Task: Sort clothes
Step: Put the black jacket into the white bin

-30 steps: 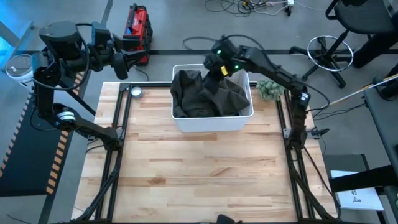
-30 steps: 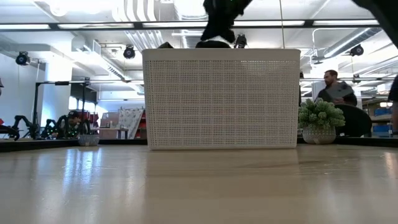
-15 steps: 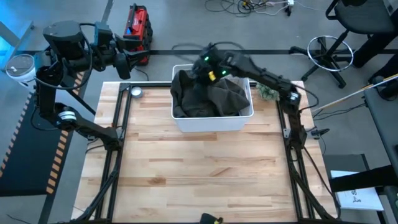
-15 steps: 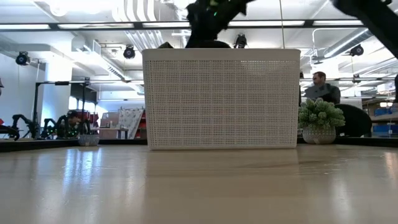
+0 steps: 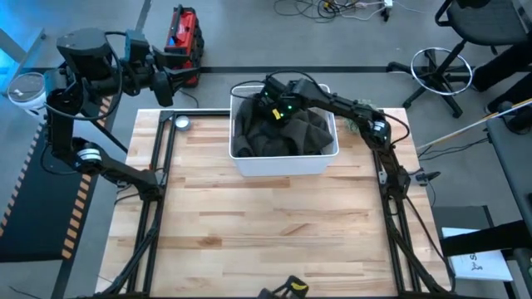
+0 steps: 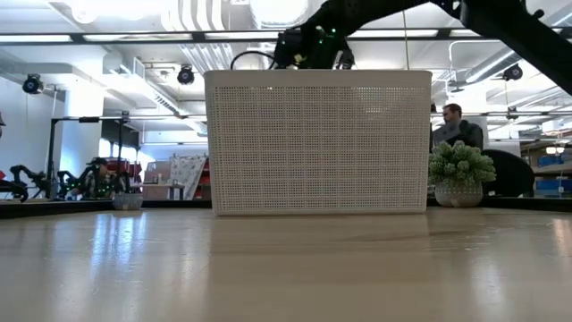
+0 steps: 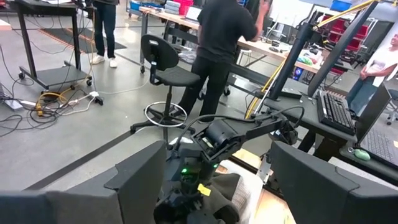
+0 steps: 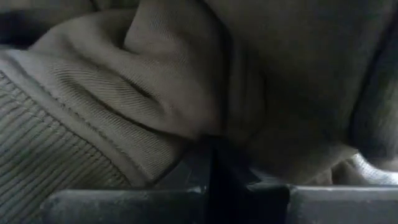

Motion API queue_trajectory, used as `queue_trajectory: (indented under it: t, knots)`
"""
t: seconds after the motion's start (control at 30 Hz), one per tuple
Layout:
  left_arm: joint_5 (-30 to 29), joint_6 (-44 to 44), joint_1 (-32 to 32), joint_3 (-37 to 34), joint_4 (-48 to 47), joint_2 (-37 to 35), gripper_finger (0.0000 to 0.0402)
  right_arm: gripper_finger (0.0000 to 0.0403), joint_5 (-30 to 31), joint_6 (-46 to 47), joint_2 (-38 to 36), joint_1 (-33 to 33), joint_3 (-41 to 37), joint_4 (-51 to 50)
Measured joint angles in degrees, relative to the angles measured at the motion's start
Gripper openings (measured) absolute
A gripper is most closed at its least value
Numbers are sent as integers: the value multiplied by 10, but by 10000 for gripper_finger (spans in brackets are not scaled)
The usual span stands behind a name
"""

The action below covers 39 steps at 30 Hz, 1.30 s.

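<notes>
Olive-grey top (image 5: pixel 291 131) under right tool (image 5: pixel 268 106); basket (image 5: pixel 283 162)

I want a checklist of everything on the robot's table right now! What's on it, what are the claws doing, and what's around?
Surface: wooden table, mostly bare.
Job's things: dark and olive-grey clothes piled in the white basket at the far edge.
Clutter: small potted plant beside the basket; a small round object at the far left corner.
Grippers: right gripper down in the basket against the olive-grey fabric; left gripper waits off the table's far left corner.
Cables: loose cables on the floor.
Surroundings: red bag, office chair, people at desks.
</notes>
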Motion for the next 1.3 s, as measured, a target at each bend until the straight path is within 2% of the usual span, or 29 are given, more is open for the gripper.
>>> queue_trajectory:
  t: [0.27,0.57,0.67,0.77,0.87,1.0,1.17,1.3]
  knots:
    - [0,0,0,0,0,0,288,0,2,-13,-19,-2,-15,-5]
    - [0,10,0,0,0,-1,289,0,49,-58,-127,3,-14,15]
    - [0,10,0,0,0,0,284,0,33,-94,-153,8,-15,67]
    - [0,10,0,0,0,0,279,0,-11,-91,-158,9,-15,136]
    - [0,13,0,0,0,1,276,0,-29,-65,-138,8,-18,184]
    - [0,13,0,0,0,1,279,0,-30,-53,-82,4,-19,181]
    - [0,12,0,0,-9,0,284,0,-30,-17,-11,0,-20,126]
    - [1,11,0,0,-17,-2,280,0,-24,3,15,0,-20,80]
